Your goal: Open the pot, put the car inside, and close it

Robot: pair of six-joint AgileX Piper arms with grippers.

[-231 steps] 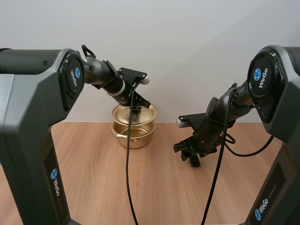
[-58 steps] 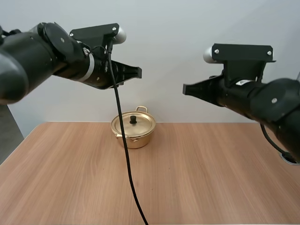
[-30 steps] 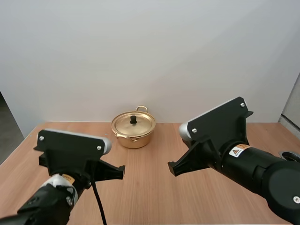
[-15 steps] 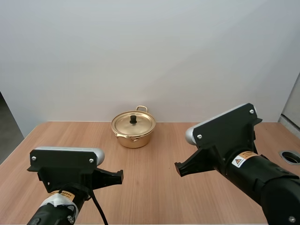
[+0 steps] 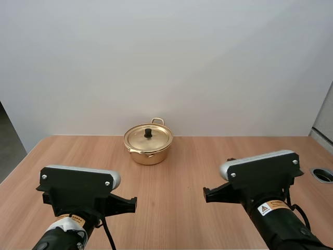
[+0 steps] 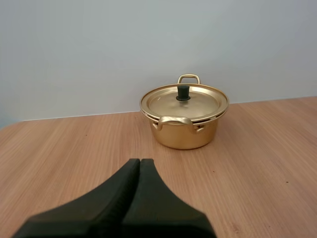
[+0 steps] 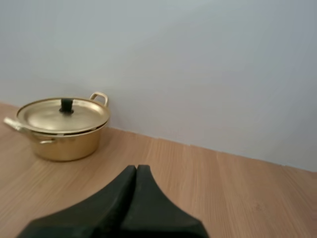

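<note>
Pot (image 5: 148,152) stands upright on the table (image 5: 182,177), close to the far edge and a little left of that edge's middle, well away from both side edges. It is brass-coloured and shiny. The lid (image 5: 147,138) lies flat on the pot, seated on the rim all round as far as can be seen, with a black knob (image 5: 148,132) at its centre. Two loop handles stick out below the rim: the far handle (image 5: 157,121) points toward the far edge, and the near handle (image 5: 134,151) points toward the near edge and a little to the left.

The left gripper (image 6: 139,161) is above the near left part of the table. Its fingers are pressed together into one dark wedge with nothing between them. It points toward the far edge, and the pot is ahead of it, well apart.

The right gripper (image 7: 136,167) is above the near right part of the table. Its fingers are likewise closed on each other and hold nothing. It too points toward the far edge, with the pot ahead and off toward the left side, well apart.

A round hole (image 5: 322,174) is set in the table by its right edge.
</note>
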